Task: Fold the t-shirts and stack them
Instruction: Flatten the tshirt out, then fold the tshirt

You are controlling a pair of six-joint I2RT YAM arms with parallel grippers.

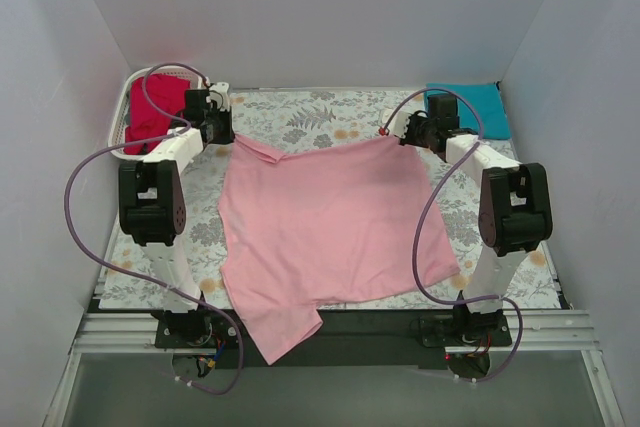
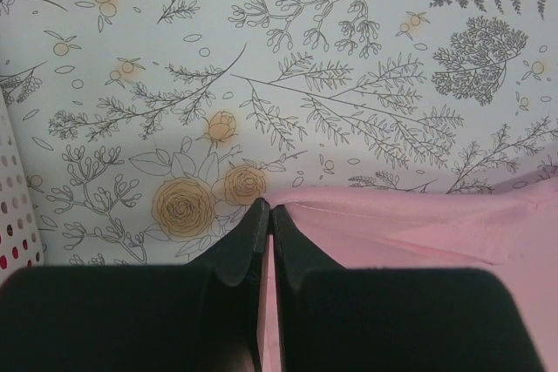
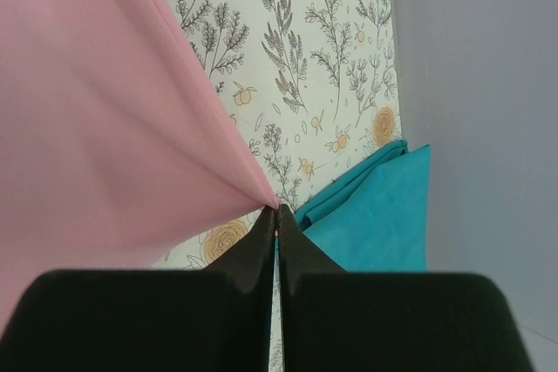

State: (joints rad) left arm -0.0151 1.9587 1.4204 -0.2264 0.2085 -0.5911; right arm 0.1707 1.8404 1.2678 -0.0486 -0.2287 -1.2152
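Observation:
A light pink t-shirt (image 1: 330, 222) lies spread across the middle of the floral table, one sleeve hanging over the near edge. My left gripper (image 1: 232, 137) is shut on its far left corner, pink cloth (image 2: 410, 233) pinched between the black fingers (image 2: 248, 237). My right gripper (image 1: 398, 135) is shut on the far right corner, the pink cloth (image 3: 105, 128) stretching away to the left from the fingertips (image 3: 261, 241). A folded teal t-shirt (image 1: 470, 107) (image 3: 384, 215) lies at the far right corner. A bright red t-shirt (image 1: 155, 112) sits in the basket at far left.
A white lattice basket (image 1: 122, 122) (image 2: 13, 215) stands at the far left corner. White walls enclose the table on three sides. The floral tablecloth (image 1: 310, 112) shows between the grippers and the back wall. Purple cables loop beside both arms.

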